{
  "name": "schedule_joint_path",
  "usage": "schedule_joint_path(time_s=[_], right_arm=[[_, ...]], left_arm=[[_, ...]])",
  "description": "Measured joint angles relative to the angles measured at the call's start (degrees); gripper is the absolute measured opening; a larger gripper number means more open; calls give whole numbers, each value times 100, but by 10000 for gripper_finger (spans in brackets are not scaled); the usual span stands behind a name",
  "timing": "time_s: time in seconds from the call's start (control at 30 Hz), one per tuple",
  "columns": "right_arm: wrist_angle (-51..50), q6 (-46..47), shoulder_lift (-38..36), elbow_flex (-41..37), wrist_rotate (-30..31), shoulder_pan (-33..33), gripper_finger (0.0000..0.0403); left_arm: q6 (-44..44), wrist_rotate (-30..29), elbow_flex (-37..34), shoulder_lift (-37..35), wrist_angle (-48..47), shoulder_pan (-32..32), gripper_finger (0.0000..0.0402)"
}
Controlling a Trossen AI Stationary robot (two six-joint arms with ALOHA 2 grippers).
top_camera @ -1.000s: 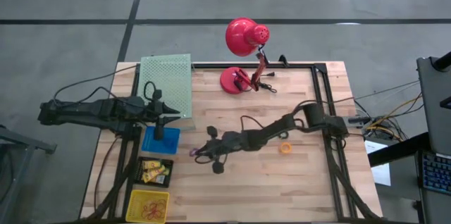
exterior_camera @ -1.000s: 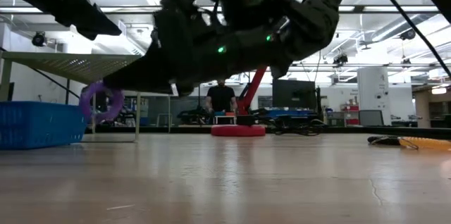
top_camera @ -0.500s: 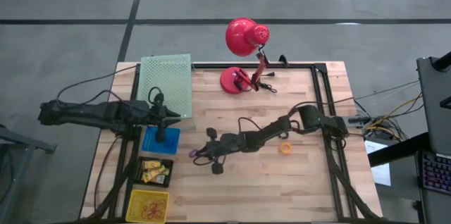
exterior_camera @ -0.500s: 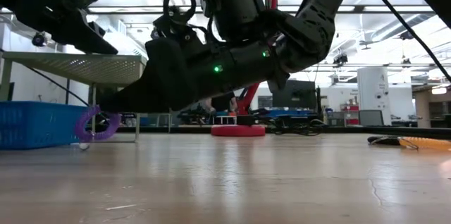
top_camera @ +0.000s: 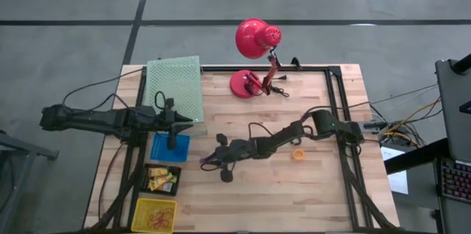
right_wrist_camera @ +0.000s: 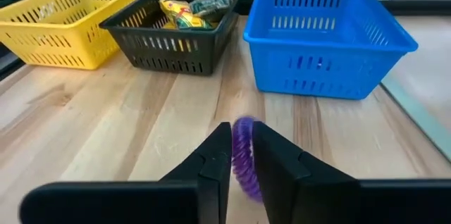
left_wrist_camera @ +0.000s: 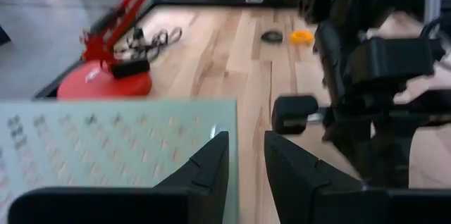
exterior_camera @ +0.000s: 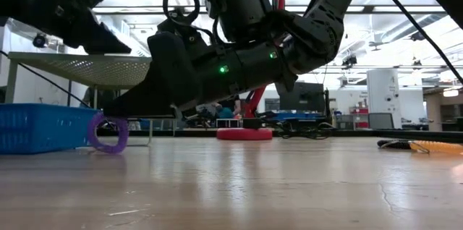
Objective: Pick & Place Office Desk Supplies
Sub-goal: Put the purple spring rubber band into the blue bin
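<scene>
The right gripper [top_camera: 208, 162] reaches low over the middle of the wooden table [top_camera: 294, 190], and its fingers are pinching a small purple ring [exterior_camera: 108, 133] that stands on edge and touches the wood. The ring is near the blue plastic basket [right_wrist_camera: 323, 35], with a strip of bare wood between them. Beside this basket stand a black mesh basket [right_wrist_camera: 169, 27] with yellow pieces inside and a yellow mesh basket [right_wrist_camera: 67, 13], all along the table's left edge. The left gripper [left_wrist_camera: 246, 155] hovers by the edge of a pale green perforated board [top_camera: 175, 87], its fingers a little spread and holding nothing. A small orange ring [top_camera: 298, 154] lies free on the right part of the table, where much wood is open. The red desk lamp [top_camera: 254, 57] stands at the far edge. In the low view the right arm hides part of the room behind
</scene>
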Motion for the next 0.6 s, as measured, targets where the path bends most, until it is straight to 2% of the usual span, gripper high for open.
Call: schedule_joint_path(time_s=[0.27,0.6], right_arm=[[6,-34,0,7,0,0,100],[19,-39,0,17,-2,2,129]], left_arm=[[-4,-6,1,-6,-157,0,97],[13,-9,16,-15,-267,0,97]])
